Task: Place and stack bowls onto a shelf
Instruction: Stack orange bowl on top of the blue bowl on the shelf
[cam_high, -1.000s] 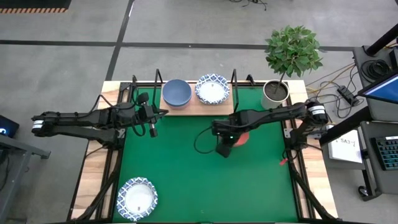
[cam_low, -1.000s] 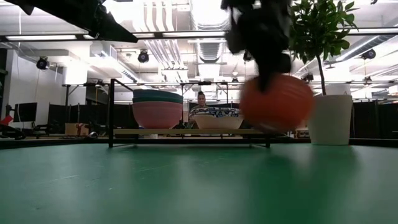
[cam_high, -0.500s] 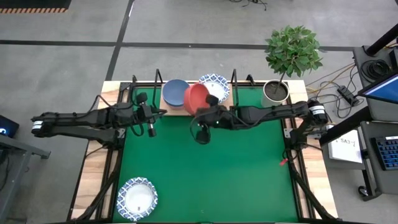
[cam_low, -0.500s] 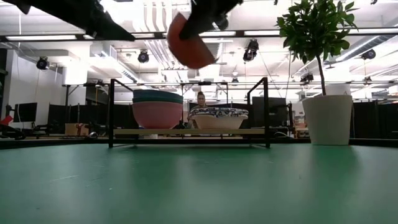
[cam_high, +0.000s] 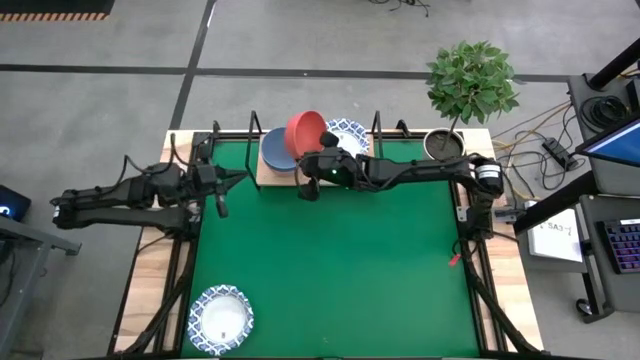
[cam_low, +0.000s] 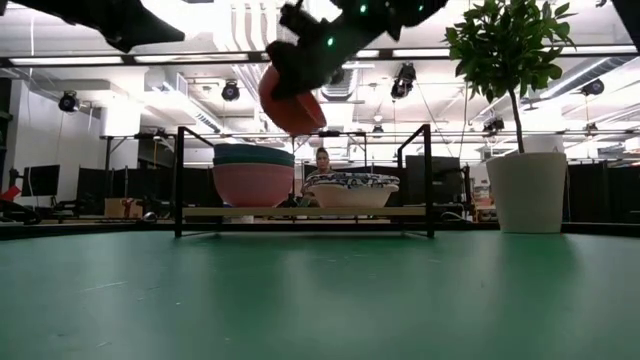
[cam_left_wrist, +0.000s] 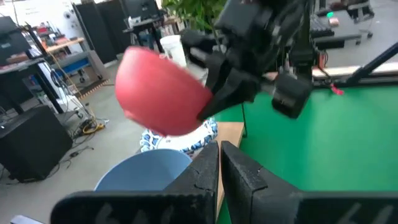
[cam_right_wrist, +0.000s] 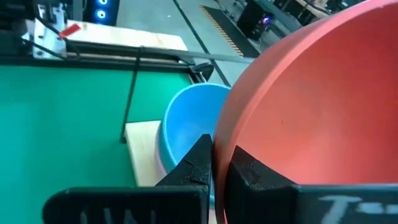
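Note:
My right gripper (cam_high: 318, 158) holds the red bowl (cam_high: 306, 131) in the air over the light-wood shelf (cam_high: 268, 178). The bowl hangs tilted between a stack of bowls (cam_low: 253, 175), pink at the bottom and grey-blue (cam_high: 278, 150) on top, and a blue-patterned white bowl (cam_high: 349, 137); both rest on the board. Another patterned white bowl (cam_high: 221, 318) sits on the mat's near left corner. My left gripper (cam_high: 238, 177) is shut and waits left of the shelf, touching nothing. My right gripper pinches the red bowl's rim (cam_right_wrist: 233, 140), one finger (cam_right_wrist: 198, 160) outside the wall and the other (cam_right_wrist: 250, 172) on the inner side. The fingers reach in from the table's right, roughly level. The bowl (cam_low: 293, 100) is lifted clear above the shelf and tilted.
Black wire uprights (cam_low: 179, 180) stand at the shelf's ends. A white plant pot (cam_high: 442, 147) with a leafy plant sits at the far right. The green mat (cam_high: 340, 270) covers the table's middle. A person (cam_low: 323, 163) shows in the room behind the shelf.
My right gripper carried the red bowl from the middle of the mat up and toward the far left, over the shelf, and the bowl tipped on the way. My left arm drew back toward the table's left edge.

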